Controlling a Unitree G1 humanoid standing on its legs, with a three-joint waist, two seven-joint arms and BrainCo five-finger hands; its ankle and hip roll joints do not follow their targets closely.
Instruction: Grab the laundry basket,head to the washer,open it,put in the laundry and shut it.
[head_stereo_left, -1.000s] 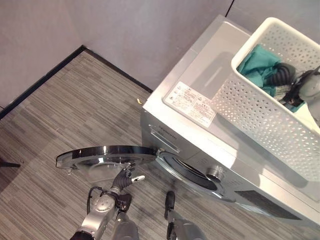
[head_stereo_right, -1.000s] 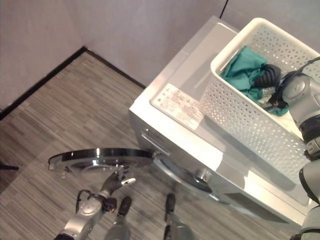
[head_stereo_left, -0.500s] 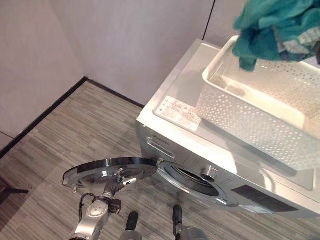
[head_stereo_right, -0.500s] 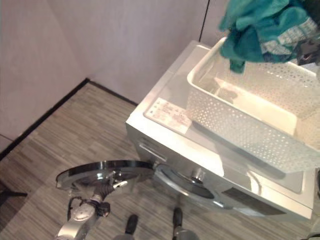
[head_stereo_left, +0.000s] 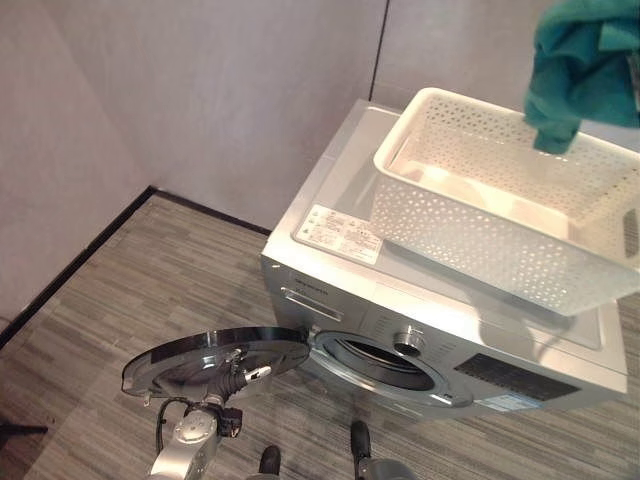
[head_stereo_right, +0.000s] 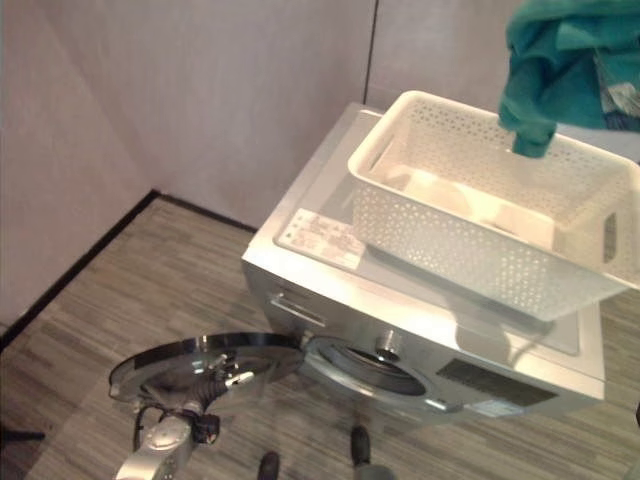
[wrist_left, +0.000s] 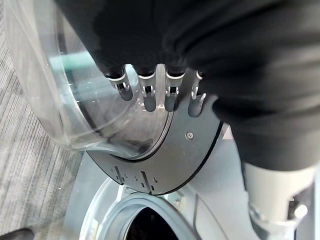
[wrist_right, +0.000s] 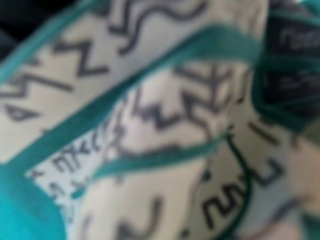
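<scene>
The teal laundry (head_stereo_left: 585, 70) hangs downward above the white basket (head_stereo_left: 500, 215); the right hand is holding it. The left hand (wrist_left: 155, 92) rests relaxed on the washer door (head_stereo_left: 215, 358).

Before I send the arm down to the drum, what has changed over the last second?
The bundle of teal laundry has come up out of the white perforated plastic basket and now hangs above its far end. The basket looks empty and still sits on the silver washer. The round glass door stays open, with the left hand against it.
</scene>
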